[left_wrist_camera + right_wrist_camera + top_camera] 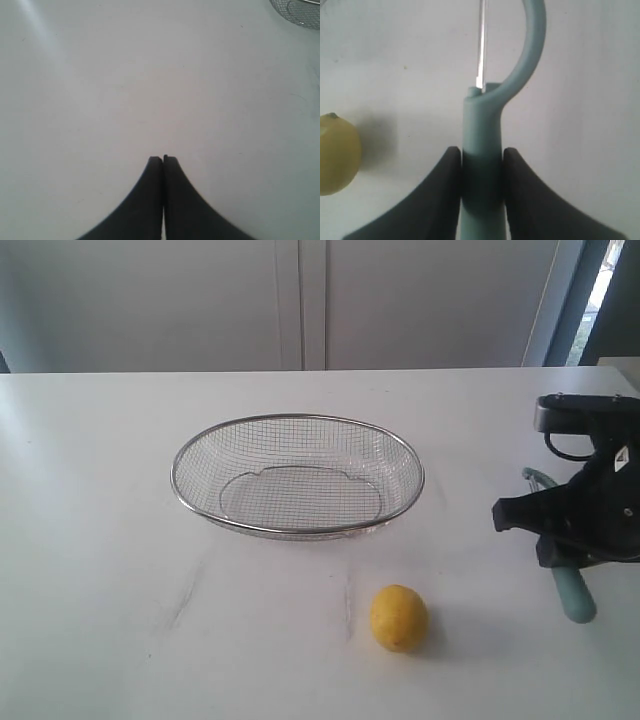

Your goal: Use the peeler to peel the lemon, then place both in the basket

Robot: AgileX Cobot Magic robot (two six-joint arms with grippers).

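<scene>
Smooth, bright yellow lemon (399, 618) lies on the white table (100, 540), near but apart from the silver mesh basket (176, 480) behind it, with bare table to its left. Far right, right fingers (451, 165) clasp the teal peeler (481, 135) by its handle. Left fingers (152, 172) are pressed together, empty.

surface: white tabletop (90, 540), matte | marks: faint grey smudges (185, 598) on its near part | backdrop: pale wall panels (150, 300), vertical seams at centre | far right: dark upright frame (578, 300) beside bright window strip (603, 285)
</scene>
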